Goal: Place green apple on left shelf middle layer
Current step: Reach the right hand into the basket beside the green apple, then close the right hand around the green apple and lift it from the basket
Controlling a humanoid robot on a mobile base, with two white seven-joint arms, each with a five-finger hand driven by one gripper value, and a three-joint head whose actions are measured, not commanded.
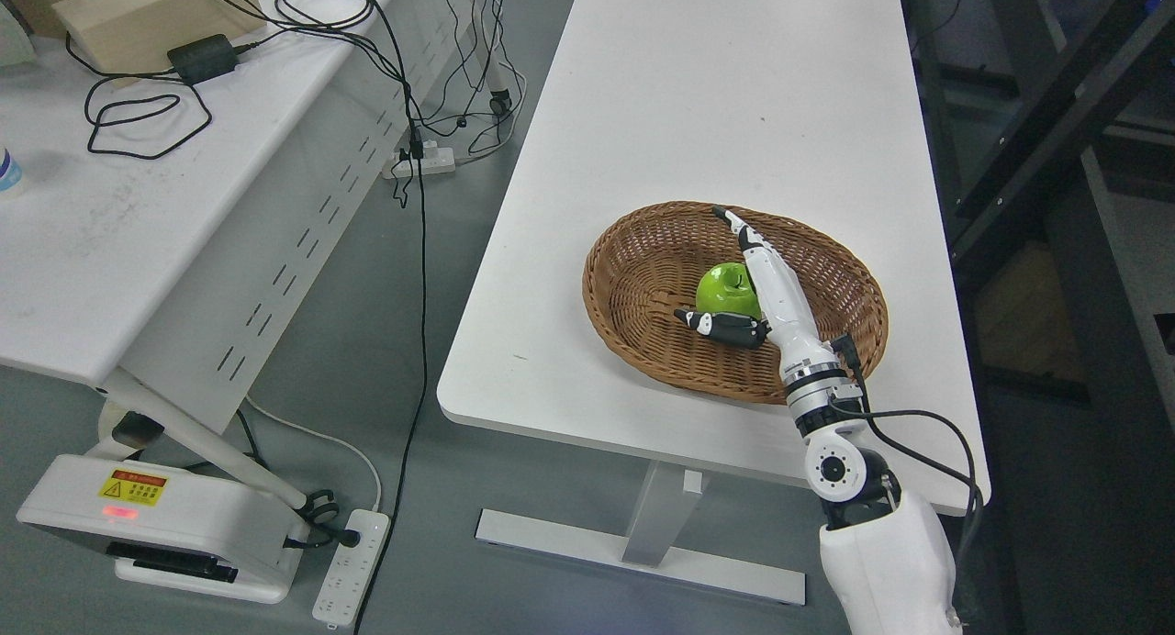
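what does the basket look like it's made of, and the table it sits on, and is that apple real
The basket looks like woven wicker or rattan: brown strands, ribbed weave, matte. The table appears to be white laminate or coated board, smooth and faintly glossy. The green apple is very shiny and evenly coloured, possibly plastic; the picture cannot settle it.

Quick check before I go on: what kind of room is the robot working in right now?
Probably a lab or office workshop. White desks stand on a grey floor, loose cables and a power strip run between them, and dark racking lines the right. The right hand is at the apple in the basket.
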